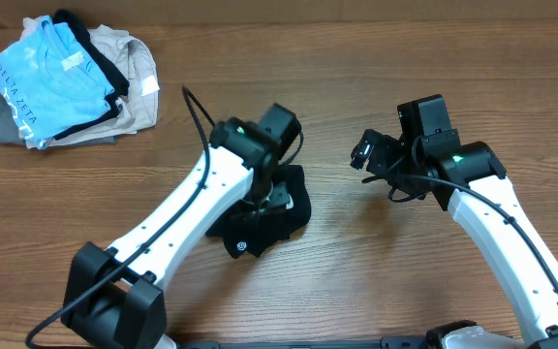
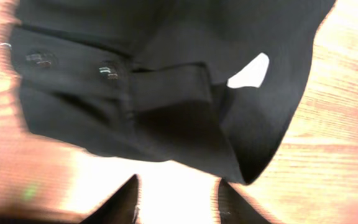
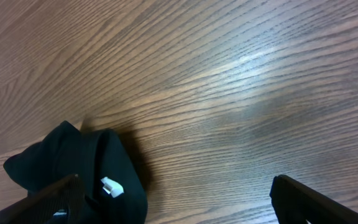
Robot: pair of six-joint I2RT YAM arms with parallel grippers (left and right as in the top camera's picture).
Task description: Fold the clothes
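On the table (image 1: pixel 356 291), at centre, the left gripper (image 2: pixel 176 182) hovers over the crumpled black T-shirt (image 1: pixel 294 215), jaws narrowly parted, holding nothing. At two o'clock the right gripper (image 1: pixel 368 153) gapes wide, empty; a garment pile (image 1: pixel 66 82) lies at ten.

Shows black T-shirt (image 2: pixel 166 81) bunched on the wooden bench (image 2: pixel 344 130), white tag (image 2: pixel 250 71) exposed; finds left claw (image 2: pixel 178 202) parted beside its edge, gripping nothing.

Garment heap (image 1: pixel 66 82) on wooden table (image 1: pixel 356 271)
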